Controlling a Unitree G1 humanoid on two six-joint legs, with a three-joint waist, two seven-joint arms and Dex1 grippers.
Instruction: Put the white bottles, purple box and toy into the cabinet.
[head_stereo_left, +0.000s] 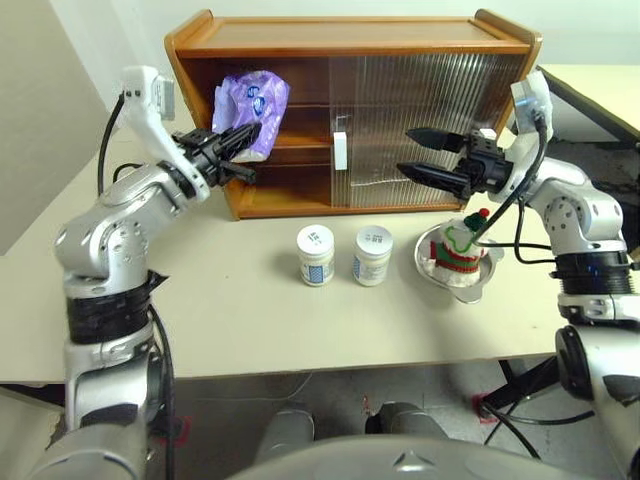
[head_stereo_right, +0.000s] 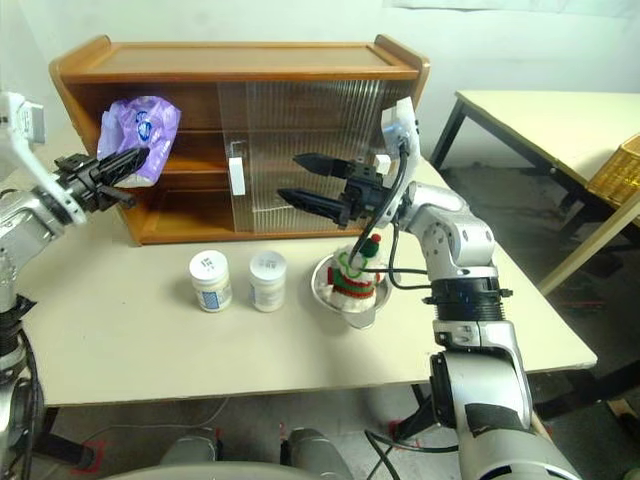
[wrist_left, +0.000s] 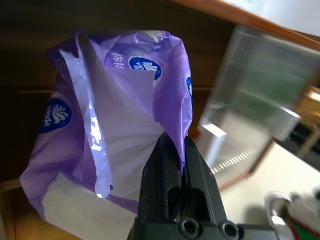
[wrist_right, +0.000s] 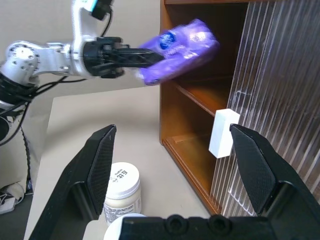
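the left gripper (head_stereo_left: 243, 133) sits in the upper left of the head views, its two black fingers pinched tight on a fold of the purple box (head_stereo_left: 252, 108), a soft lavender tissue pack with blue round marks. the pack hangs raised in front of the open left side of the cabinet (head_stereo_left: 350, 40), level with the upper shelf, clear of the table (head_stereo_left: 230, 310). in the left wrist view the fingers (wrist_left: 172, 170) close on the thin plastic edge of the pack, with the dark cabinet interior behind it.

the right gripper (head_stereo_left: 432, 156) is in the upper right of the head views, pointing toward the picture's left, its jaws spread wide and holding nothing. it hovers in front of the ribbed door panel (head_stereo_left: 420, 120), near the white handle (head_stereo_left: 340, 151). in the right wrist view the handle lies between the two spread fingers (wrist_right: 97, 165), farther off, not touched.

the two white bottles (head_stereo_left: 316, 254) stand upright just beside each other on the table in the middle of the frame, in front of the cabinet. to their right the toy (head_stereo_left: 462, 245), red, white and green, sits in a shiny metal bowl (head_stereo_left: 430, 262) on the table, below the right gripper.
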